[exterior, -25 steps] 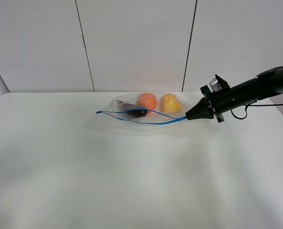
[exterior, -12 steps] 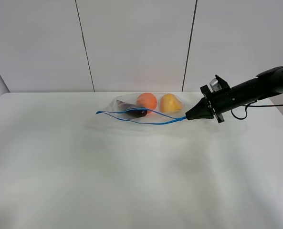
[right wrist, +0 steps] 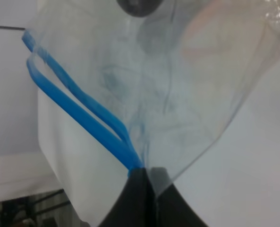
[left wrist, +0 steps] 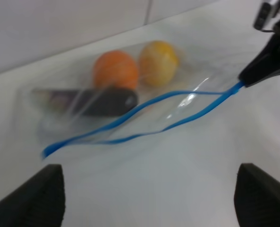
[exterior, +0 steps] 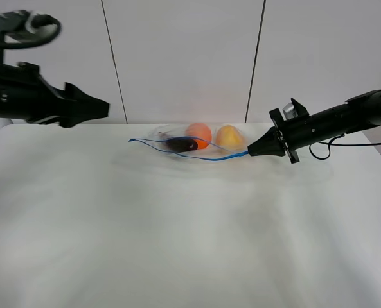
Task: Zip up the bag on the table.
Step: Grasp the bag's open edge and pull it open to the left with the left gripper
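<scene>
Change: left arm (exterior: 33, 99) now in view above the worktop's (exterior: 177, 244) far left corner, absent a moment ago. Left jaws spread wide, empty, well apart from the bag (exterior: 203, 142). Right jaws still pinch the zip strip's (left wrist: 230, 91) right end. Bag lies at the far edge, right of middle, nudged slightly, mouth gaping. Likely the left arm is coming for the free end, so zipping hasn't begun.

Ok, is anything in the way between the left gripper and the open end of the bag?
Nothing visible. The left gripper hovers open, off to the left of the bag, with only bare table between them. The right gripper pinches the far end of the zip strip.
</scene>
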Robot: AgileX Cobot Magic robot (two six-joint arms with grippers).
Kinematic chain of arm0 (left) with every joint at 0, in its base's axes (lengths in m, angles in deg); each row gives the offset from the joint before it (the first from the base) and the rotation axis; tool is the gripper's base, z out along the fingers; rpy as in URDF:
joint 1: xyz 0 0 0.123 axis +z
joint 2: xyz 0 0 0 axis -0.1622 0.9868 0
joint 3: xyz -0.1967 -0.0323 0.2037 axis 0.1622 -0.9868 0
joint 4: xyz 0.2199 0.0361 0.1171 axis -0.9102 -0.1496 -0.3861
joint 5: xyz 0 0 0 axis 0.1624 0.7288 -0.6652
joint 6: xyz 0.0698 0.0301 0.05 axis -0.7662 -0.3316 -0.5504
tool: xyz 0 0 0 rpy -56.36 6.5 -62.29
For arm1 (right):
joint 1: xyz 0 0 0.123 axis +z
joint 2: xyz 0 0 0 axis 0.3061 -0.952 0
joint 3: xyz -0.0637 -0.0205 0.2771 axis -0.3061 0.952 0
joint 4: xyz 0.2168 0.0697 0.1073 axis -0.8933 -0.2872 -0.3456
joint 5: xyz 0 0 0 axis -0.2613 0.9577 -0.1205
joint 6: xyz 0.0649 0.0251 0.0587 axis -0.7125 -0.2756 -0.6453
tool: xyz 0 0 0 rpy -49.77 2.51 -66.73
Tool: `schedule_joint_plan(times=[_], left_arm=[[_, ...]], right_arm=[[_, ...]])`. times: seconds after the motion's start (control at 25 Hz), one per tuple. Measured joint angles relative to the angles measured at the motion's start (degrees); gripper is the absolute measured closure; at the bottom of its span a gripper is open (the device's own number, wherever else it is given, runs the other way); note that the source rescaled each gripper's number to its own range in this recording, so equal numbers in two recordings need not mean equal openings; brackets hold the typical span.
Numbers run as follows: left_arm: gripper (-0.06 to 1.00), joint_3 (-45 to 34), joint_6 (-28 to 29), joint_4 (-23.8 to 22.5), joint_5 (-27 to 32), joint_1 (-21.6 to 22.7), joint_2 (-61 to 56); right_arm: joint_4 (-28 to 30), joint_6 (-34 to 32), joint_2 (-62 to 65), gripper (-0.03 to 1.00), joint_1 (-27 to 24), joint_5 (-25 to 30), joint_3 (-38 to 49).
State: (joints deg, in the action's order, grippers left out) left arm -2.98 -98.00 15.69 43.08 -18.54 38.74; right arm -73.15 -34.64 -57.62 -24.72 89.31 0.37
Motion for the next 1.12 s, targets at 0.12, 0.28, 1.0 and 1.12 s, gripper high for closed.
schedule_joint_plan(times=[0.12, 0.28, 1.0, 1.12], left_arm=[[0.02, 1.6, -8.7, 3.6, -7.4, -8.0, 6.5], [0.02, 3.5, -17.9, 4.5, -16.6, -17.8, 14.5], [0.02, 21.5, -22.0, -1.9, -32.6, -34.4, 39.1], [0.02, 23.1, -22.0, -2.3, -33.0, -34.4, 41.7]], right_arm=[[-0.9, 0.0, 0.0, 0.96, 0.0, 0.0, 0.0], [-1.1, 0.0, 0.0, 0.96, 0.0, 0.0, 0.0], [-1.1, -0.4, 0.0, 0.96, 0.0, 0.0, 0.0], [-1.0, -0.5, 0.0, 0.96, 0.0, 0.1, 0.0]])
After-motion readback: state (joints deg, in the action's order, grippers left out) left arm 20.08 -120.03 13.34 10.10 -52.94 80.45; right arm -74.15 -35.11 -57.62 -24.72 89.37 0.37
